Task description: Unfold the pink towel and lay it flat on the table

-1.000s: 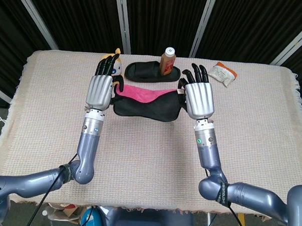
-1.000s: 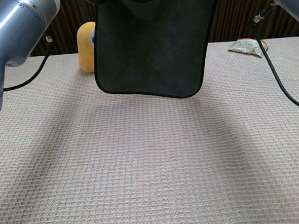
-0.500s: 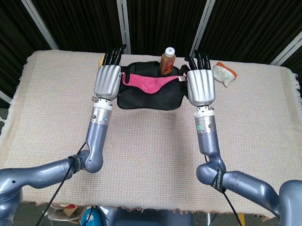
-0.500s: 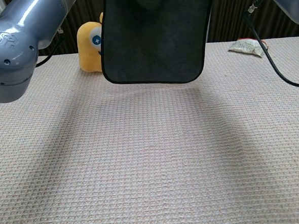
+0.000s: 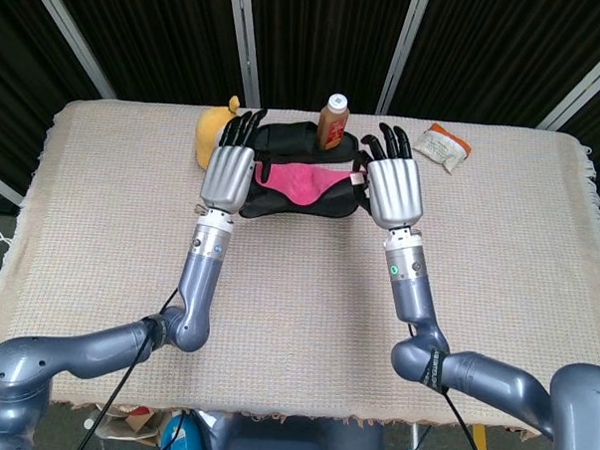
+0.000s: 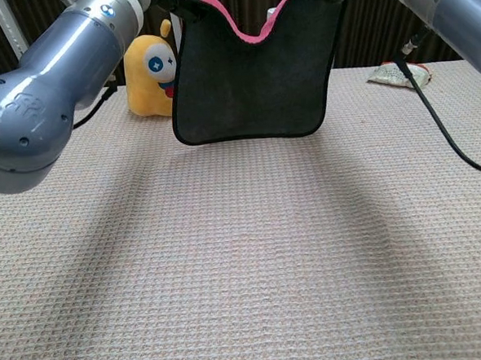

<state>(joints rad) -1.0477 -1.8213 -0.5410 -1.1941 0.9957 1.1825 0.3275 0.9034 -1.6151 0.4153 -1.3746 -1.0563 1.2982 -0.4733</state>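
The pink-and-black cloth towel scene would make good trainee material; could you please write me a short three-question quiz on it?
1. True or false: the pink-and-black cloth towel lies flat on the table.
2. Which object stands nearest the left robot hand? A) yellow plush toy B) white snack packet C) brown bottle with white cap
3. Fill in: the towel hangs between ____ robot hands.

Key: 1 false, it hangs over the beige woven tablecloth; 2 A; 3 both, the right robot hand holds the other corner.

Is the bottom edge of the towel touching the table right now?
Cannot tell. In the chest view the towel hangs with its bottom edge seen against the table surface, showing neither gap nor contact.
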